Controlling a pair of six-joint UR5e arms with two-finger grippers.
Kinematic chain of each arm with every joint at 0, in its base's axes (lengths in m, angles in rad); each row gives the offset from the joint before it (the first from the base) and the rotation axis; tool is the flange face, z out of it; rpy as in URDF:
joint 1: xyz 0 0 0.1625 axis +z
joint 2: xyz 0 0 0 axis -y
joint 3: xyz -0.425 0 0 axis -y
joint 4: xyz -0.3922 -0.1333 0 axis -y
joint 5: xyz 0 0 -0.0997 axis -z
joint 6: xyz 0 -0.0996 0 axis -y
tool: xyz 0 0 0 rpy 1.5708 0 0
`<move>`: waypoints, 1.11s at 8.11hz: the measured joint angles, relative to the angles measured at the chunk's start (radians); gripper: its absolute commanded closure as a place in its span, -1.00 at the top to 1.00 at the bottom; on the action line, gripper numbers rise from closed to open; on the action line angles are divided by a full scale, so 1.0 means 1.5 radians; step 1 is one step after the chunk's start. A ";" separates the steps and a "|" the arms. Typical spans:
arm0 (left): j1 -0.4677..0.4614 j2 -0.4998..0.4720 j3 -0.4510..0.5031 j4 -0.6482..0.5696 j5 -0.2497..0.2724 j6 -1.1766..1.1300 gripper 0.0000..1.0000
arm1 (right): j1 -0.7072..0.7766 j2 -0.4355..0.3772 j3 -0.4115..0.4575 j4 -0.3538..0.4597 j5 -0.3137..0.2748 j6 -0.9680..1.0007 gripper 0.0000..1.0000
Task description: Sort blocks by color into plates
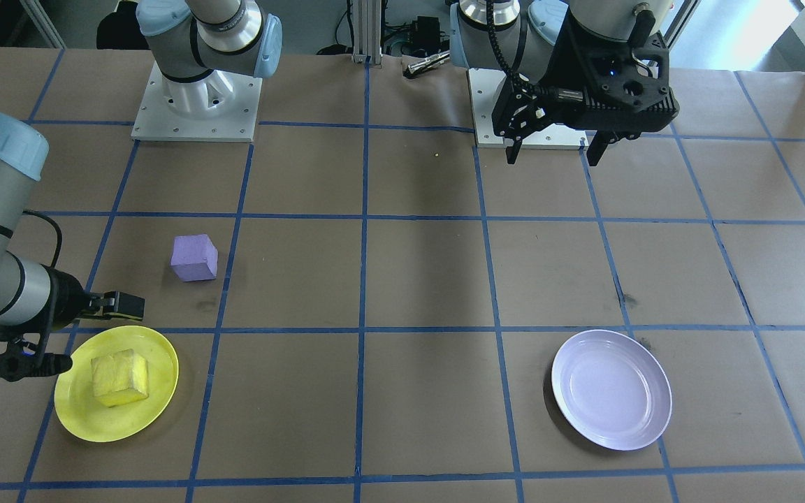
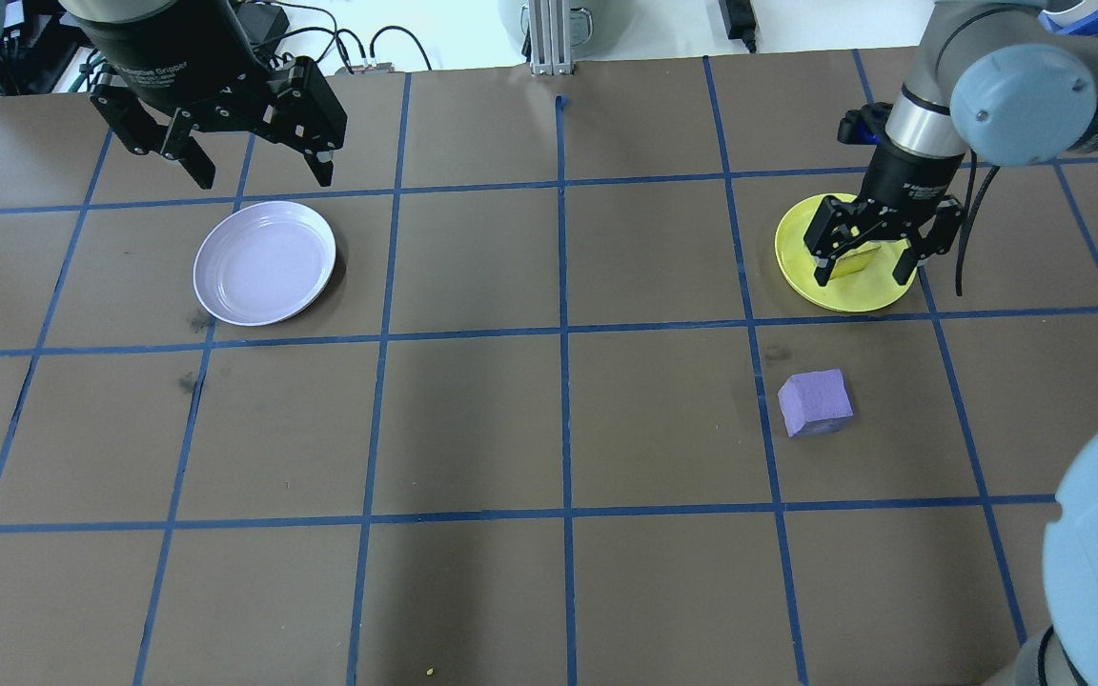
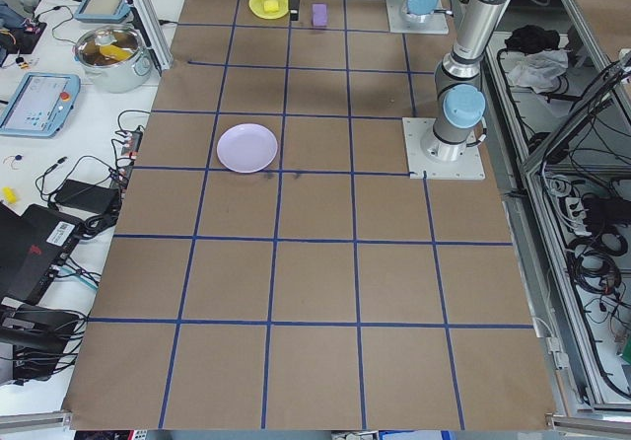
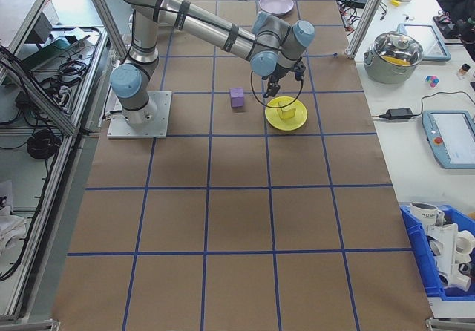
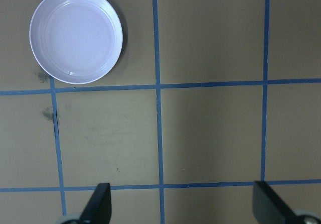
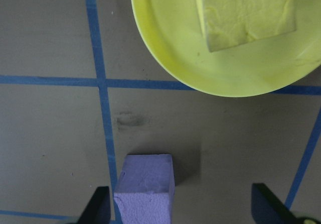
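Yellow block [image 1: 120,378] sits inside the yellow plate [image 1: 158,405]; right gripper [image 2: 868,264] hangs over that plate, fingers spread apart and holding nothing, block visible between them in the overhead view. Purple block [image 2: 815,402] is on the brown paper table [image 2: 473,419] just beside the yellow plate, on the side toward the robot's base, not touching it. Lavender plate [image 2: 264,262] is well apart from the yellow plate at the table's other end, with left gripper [image 2: 249,171] hovering past its far rim, fingers apart, holding nothing.
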 measured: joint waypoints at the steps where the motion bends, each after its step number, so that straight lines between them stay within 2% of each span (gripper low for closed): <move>1: 0.000 0.001 0.000 0.000 0.000 0.000 1.00 | 0.018 -0.005 0.026 0.009 0.001 0.003 1.00; 5: 0.000 0.004 -0.002 0.000 0.001 0.001 1.00 | 0.045 -0.006 0.115 0.011 -0.010 0.002 1.00; 7: 0.000 0.004 -0.002 0.000 0.000 0.001 1.00 | 0.045 -0.002 0.140 0.009 -0.014 0.000 0.99; 9: 0.000 0.004 -0.002 0.000 0.000 0.001 1.00 | 0.045 0.002 0.148 0.005 -0.016 0.004 0.79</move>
